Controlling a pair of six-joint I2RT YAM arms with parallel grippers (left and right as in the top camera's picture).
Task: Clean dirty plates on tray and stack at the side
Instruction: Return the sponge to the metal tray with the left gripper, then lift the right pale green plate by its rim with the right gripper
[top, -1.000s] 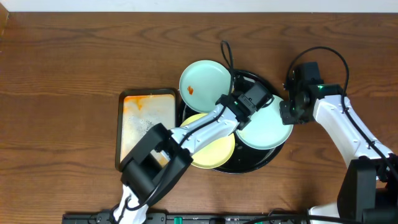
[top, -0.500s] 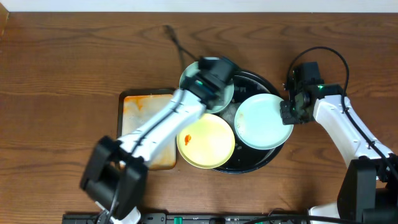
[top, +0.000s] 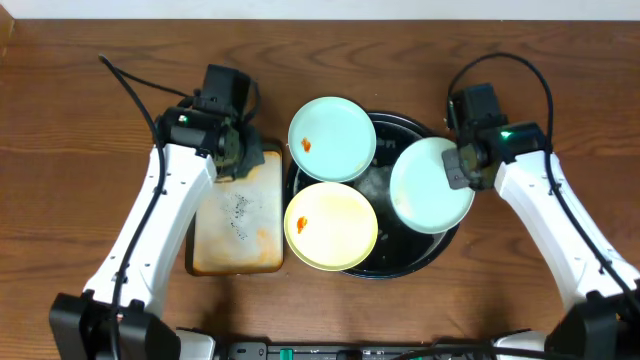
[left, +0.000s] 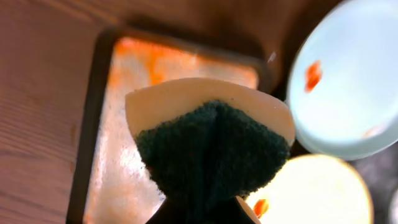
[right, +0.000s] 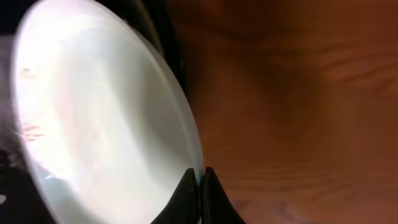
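Tray (top: 395, 128) mostly hidden under three plates (top: 331, 228), rectangular pan (top: 238, 225) corner hidden beneath left gripper (top: 232, 153)

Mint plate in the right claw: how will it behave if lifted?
Likely stiff: the mint plate shows no bend where the right claw pinches its rim. Its glossy surface looks slippery; gripped at one edge only, it may pivot or slip.

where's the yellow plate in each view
Overhead: yellow plate sits at the lower left of the black tray.
Left wrist: bottom right corner, below the sponge.
Right wrist: not in it; only the held mint-blue plate shows.
Shared landmark: the smeared mint-blue plate, just above it overhead and at upper right in the left wrist view.
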